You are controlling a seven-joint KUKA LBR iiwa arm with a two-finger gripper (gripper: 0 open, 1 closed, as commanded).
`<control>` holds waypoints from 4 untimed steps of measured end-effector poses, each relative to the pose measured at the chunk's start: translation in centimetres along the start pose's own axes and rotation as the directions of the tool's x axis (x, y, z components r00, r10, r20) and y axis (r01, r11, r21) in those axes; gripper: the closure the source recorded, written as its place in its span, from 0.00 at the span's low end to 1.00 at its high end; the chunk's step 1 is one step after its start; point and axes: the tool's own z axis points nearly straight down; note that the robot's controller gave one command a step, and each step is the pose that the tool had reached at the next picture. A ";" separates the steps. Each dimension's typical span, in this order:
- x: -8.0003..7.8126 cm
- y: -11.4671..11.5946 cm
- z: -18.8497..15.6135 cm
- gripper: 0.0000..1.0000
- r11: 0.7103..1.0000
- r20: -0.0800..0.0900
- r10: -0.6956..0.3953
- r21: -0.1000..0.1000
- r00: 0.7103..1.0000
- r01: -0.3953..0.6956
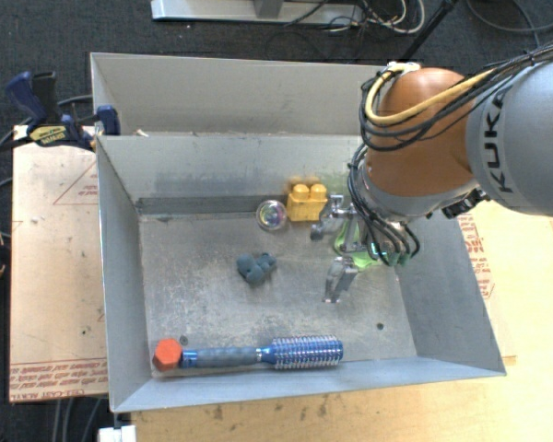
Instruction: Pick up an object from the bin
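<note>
Presently the gripper (337,282) is held low over a green object right of centre in the bin (120,247), nothing seen in it; open or closed cannot be told. Items are scattered well apart, so likely reachable singly: green object nearest, under the gripper; blue lump (256,267) to its left; block (306,202) and ball (271,215) by the back wall; brush (258,354) along the front. The arm (525,145) is extended from the right, wrist turned down.

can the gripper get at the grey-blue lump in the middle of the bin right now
Probably yes. The grey-blue lump lies alone on the bin floor, apart from the yellow block and the shiny ball, with nothing between it and the gripper beside it.
</note>
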 end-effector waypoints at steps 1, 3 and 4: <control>-4.0 4.5 12.3 0.00 0.928 0.009 -0.372 0.001 0.928 0.372; -6.6 6.8 12.7 1.00 0.929 0.011 -0.370 0.003 0.929 0.370; -7.3 2.1 -3.5 1.00 0.789 0.015 -0.615 0.011 0.789 0.615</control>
